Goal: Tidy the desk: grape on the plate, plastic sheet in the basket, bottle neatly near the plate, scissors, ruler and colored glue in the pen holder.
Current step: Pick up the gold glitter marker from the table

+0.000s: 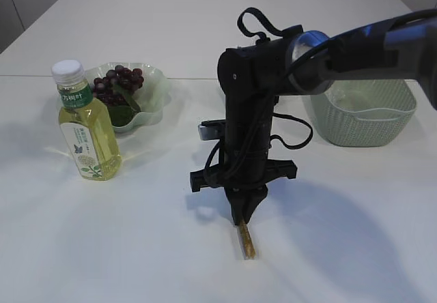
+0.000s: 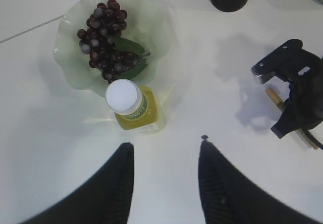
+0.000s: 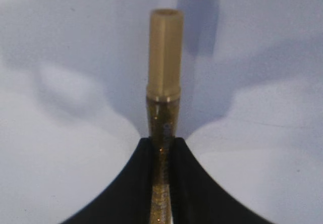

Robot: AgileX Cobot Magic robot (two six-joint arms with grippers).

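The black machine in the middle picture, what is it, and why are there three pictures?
It is a robot arm with a gripper at its tip, a bit like a hand with two fingers. One picture is taken from in front of the white table. The other two come from small cameras on the robot's two wrists.

The right gripper is pinching a thin gold glitter glue tube that lies on the table. The left gripper is open, holds nothing, and looks down from above.

On the table you can see a pale green wavy glass plate with dark purple grapes, a plastic bottle of yellow drink with a white cap right beside it, and a light green woven basket.
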